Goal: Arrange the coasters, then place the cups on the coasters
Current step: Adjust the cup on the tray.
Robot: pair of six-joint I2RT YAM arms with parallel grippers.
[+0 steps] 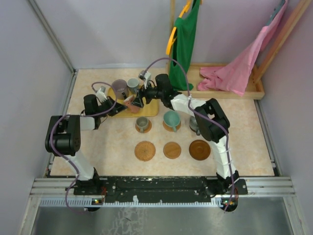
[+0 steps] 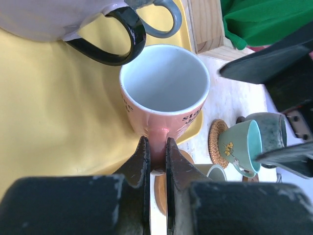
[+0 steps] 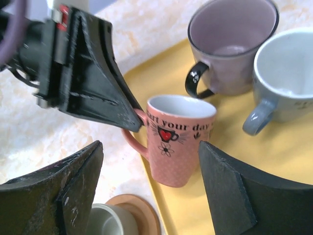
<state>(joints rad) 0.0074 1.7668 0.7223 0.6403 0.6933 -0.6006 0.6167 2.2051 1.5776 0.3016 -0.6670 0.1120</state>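
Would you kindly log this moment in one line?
left tool shut on handle of pink cup | right tool open near it

Off-task items on the desk (image 1: 244,147).
Yellow tray (image 1: 150,109) left of wooden tray (image 1: 254,93) holding pink cloth (image 1: 234,73); green garment (image 1: 185,44) hanging.
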